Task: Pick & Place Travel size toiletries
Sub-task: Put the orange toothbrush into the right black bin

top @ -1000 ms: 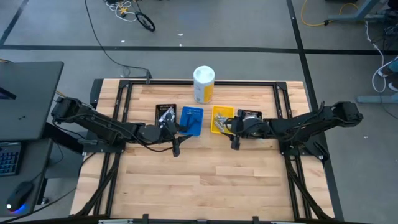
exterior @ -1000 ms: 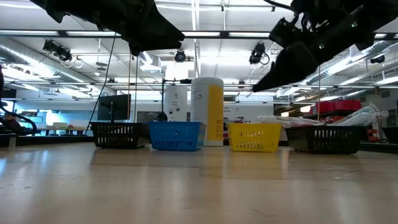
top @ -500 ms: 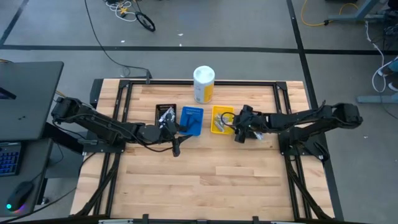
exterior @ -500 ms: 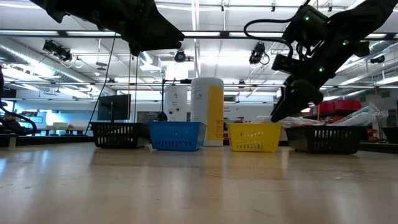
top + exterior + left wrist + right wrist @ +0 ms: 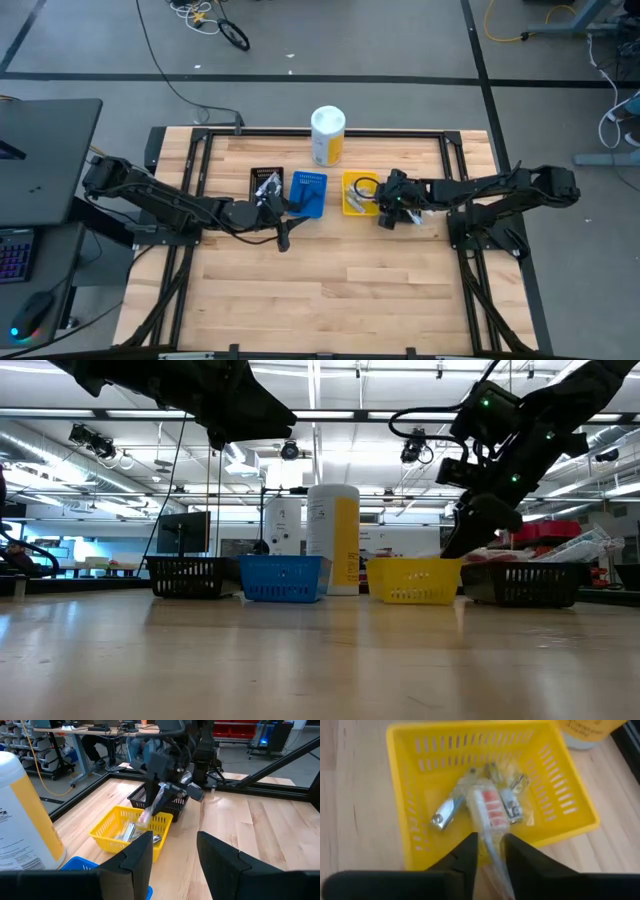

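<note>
Right gripper [image 5: 489, 851] is closing on a wrapped toothbrush [image 5: 487, 815] (red-and-white, in clear plastic) that leans in the yellow bin [image 5: 400, 780] toward the surface's [image 5: 330, 280] far edge. The brush's lower end is at the clippers [image 5: 446, 812] lying in that bin. Left gripper [image 5: 283, 240] hovers near the blue bin [image 5: 308, 192], fingers parted and holding nothing.

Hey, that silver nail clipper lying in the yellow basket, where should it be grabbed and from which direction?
Grip the silver nail clipper across its narrow sides at mid-length, coming straight down. It lies flat and slanted on the floor of the yellow basket, and the walls block any sideways approach. The right pincer is closing on the wrapped toothbrush, so set that aside first.
</note>
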Robot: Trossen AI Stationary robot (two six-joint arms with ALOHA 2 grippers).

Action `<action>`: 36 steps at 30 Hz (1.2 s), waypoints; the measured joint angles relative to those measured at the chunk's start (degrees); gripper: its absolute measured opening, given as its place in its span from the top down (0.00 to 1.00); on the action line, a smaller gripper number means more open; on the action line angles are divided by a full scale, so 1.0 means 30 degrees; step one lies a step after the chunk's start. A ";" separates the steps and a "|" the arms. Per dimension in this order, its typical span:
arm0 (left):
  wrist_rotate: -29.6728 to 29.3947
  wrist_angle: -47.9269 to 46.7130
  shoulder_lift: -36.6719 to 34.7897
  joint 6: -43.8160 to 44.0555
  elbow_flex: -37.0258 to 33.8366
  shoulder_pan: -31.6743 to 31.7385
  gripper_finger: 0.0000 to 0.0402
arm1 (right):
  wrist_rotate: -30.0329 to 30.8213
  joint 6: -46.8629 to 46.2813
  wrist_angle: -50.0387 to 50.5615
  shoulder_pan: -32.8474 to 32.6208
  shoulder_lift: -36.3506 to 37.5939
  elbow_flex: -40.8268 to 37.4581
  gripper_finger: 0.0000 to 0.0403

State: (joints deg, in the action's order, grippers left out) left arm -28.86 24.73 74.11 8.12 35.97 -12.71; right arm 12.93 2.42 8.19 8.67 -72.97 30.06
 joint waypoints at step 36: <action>0.0000 -0.0003 0.0001 0.0000 0.0000 0.0000 0.59 | -0.0371 -1.3596 1.4135 0.0317 0.1188 0.4409 0.88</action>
State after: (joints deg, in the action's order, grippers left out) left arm -28.86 24.72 74.11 8.12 35.97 -12.71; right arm 11.81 -38.37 50.59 9.62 -69.41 43.29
